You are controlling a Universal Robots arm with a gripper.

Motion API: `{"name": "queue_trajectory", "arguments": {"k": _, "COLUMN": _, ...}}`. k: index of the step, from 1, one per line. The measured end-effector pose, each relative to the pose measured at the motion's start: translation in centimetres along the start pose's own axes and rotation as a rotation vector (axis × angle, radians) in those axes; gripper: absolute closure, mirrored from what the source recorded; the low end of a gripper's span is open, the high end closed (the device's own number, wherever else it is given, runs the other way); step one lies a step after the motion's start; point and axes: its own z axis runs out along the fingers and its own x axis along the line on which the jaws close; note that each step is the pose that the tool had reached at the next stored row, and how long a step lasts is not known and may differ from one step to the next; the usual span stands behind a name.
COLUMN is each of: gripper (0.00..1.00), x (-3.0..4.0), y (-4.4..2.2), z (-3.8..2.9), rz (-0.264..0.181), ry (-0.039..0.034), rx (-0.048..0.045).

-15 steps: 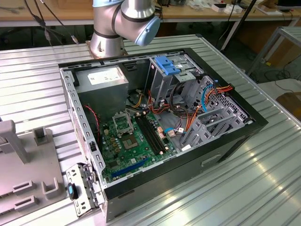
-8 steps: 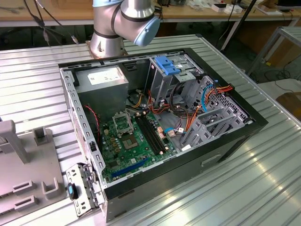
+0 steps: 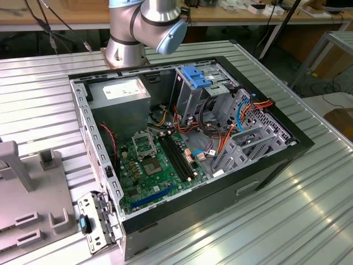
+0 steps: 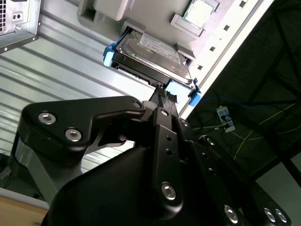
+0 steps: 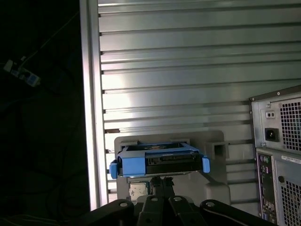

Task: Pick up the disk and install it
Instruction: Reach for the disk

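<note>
In both wrist views the disk (image 4: 157,52) (image 5: 160,162) lies in a grey holder (image 4: 109,10) (image 5: 214,186) on the ribbed metal table, a grey drive with a white label and light-blue rails at its two ends. My gripper (image 4: 162,95) (image 5: 162,181) hovers well above the disk. Its black fingers are pressed together with nothing between them. The exterior view has the open computer case (image 3: 182,143) with its metal drive cage (image 3: 198,91) and blue latch, and the arm's base (image 3: 143,27) behind it.
The case's rear panel (image 5: 277,160) with the power supply stands close beside the holder. The table edge (image 5: 89,94) runs along the holder's other side, with dark floor and cables beyond. The same grey holder shows at the exterior view's left.
</note>
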Motion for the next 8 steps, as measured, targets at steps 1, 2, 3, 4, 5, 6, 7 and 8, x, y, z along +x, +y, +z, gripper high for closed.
{"name": "queue_trajectory", "arguments": {"k": 1, "gripper": 0.89, "x": 0.0, "y": 0.0, "z": 0.0, "rz": 0.0, "ry": 0.0, "rx": 0.0}}
{"name": "queue_trajectory", "arguments": {"k": 2, "gripper": 0.89, "x": 0.0, "y": 0.0, "z": 0.0, "rz": 0.0, "ry": 0.0, "rx": 0.0}}
{"name": "queue_trajectory", "arguments": {"k": 3, "gripper": 0.89, "x": 0.0, "y": 0.0, "z": 0.0, "rz": 0.0, "ry": 0.0, "rx": 0.0}}
{"name": "queue_trajectory", "arguments": {"k": 4, "gripper": 0.89, "x": 0.0, "y": 0.0, "z": 0.0, "rz": 0.0, "ry": 0.0, "rx": 0.0001}}
{"name": "queue_trajectory", "arguments": {"k": 5, "gripper": 0.89, "x": 0.0, "y": 0.0, "z": 0.0, "rz": 0.0, "ry": 0.0, "rx": 0.0}}
{"name": "queue_trajectory", "arguments": {"k": 6, "gripper": 0.89, "x": 0.0, "y": 0.0, "z": 0.0, "rz": 0.0, "ry": 0.0, "rx": 0.0}}
{"name": "queue_trajectory", "arguments": {"k": 7, "gripper": 0.89, "x": 0.0, "y": 0.0, "z": 0.0, "rz": 0.0, "ry": 0.0, "rx": 0.0}}
{"name": "queue_trajectory", "arguments": {"k": 8, "gripper": 0.89, "x": 0.0, "y": 0.0, "z": 0.0, "rz": 0.0, "ry": 0.0, "rx": 0.0}}
